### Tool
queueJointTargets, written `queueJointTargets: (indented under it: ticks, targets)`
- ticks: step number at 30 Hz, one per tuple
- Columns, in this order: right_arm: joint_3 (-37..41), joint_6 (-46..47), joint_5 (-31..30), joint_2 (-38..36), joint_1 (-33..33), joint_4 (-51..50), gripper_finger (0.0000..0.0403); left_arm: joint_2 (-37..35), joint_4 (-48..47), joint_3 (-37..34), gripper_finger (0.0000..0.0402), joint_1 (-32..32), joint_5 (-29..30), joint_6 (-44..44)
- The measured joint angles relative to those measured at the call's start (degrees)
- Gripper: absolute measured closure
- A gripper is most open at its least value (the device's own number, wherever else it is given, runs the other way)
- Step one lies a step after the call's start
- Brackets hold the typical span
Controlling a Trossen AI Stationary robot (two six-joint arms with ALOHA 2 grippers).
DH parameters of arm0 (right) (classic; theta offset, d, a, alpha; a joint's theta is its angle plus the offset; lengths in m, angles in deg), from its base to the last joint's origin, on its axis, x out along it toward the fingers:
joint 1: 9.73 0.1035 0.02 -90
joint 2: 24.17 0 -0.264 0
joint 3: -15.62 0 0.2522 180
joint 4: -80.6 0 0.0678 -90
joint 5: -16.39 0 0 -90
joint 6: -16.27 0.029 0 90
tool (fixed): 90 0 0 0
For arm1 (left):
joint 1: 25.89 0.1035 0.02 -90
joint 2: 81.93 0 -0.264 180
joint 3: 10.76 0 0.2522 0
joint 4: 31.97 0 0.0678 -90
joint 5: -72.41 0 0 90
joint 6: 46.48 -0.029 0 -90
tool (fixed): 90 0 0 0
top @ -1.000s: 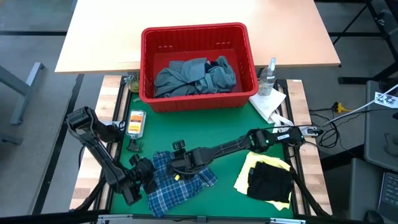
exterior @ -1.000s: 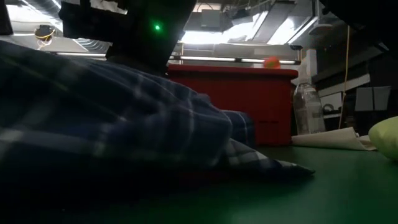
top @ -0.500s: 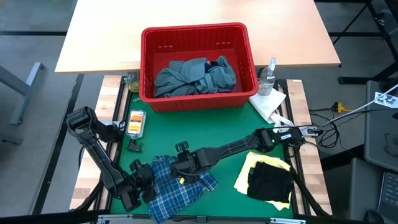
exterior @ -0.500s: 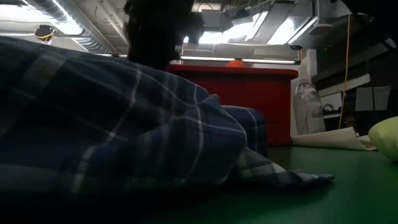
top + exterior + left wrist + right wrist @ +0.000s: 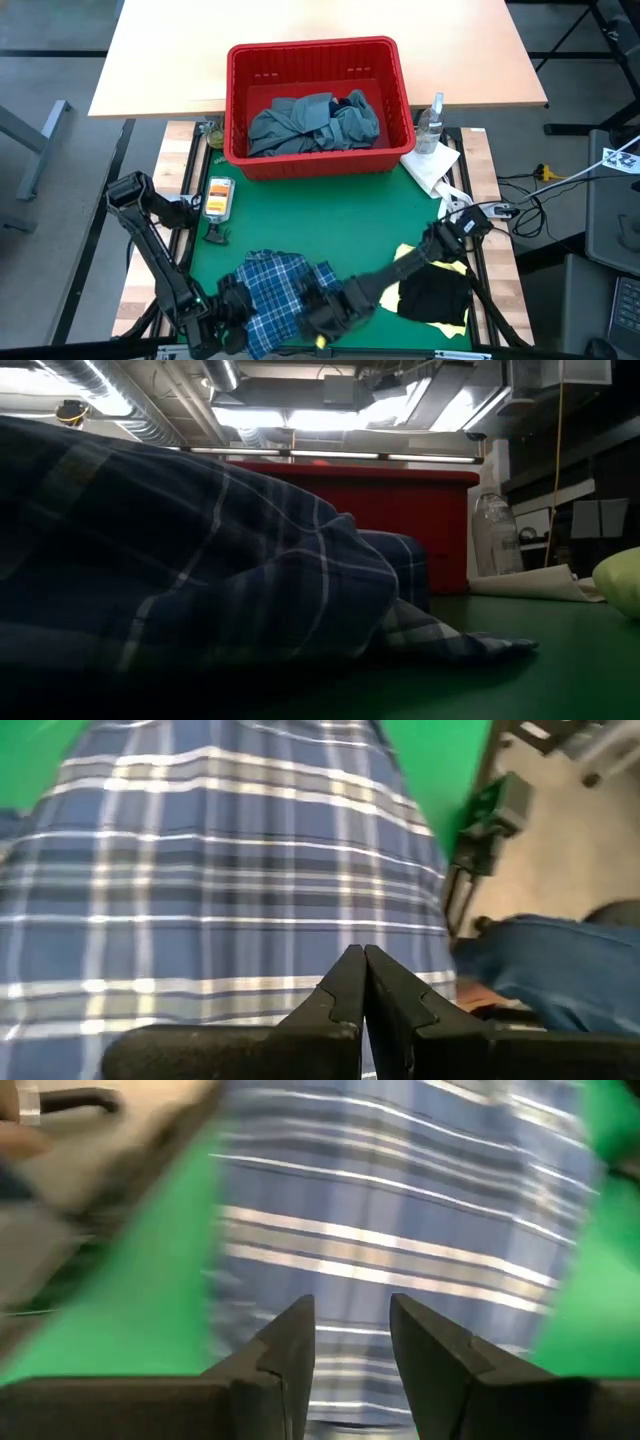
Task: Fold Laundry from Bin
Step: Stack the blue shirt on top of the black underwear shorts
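Right gripper [image 5: 350,1345]: two dark fingers [image 5: 290,1342] parted, a gap between them, nothing clamped. Beyond them lies a blue-white plaid cloth shirt [image 5: 400,1230], spread over a green mat [image 5: 150,1295]. Motion blur obscures the pale area beyond the mat.

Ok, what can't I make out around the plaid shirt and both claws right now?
- High view: whether the left claw or right claw pinches the plaid shirt; arms and cloth cover both.
- Low view: the shirt blocks both claws.
- Right wrist view: motion blur.
- Yellow garment: mostly under the dark navy one.
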Motion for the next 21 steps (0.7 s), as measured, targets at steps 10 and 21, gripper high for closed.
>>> queueJointTargets:
  ticks: [10, 21]
  targets:
    - [0.07, -0.07, 0.97, 0.00, 6.05, -1.18, 0.0272, 0.00, 5.58, 0.00, 0.0314, -0.37, 0.02, -10.26]
    - [0.09, -1.44, -0.02, 0.00, 6.89, -0.37, 0.0268, 0.00, 5.58, 0.00, 0.0214, -0.37, 0.04, -10.30]
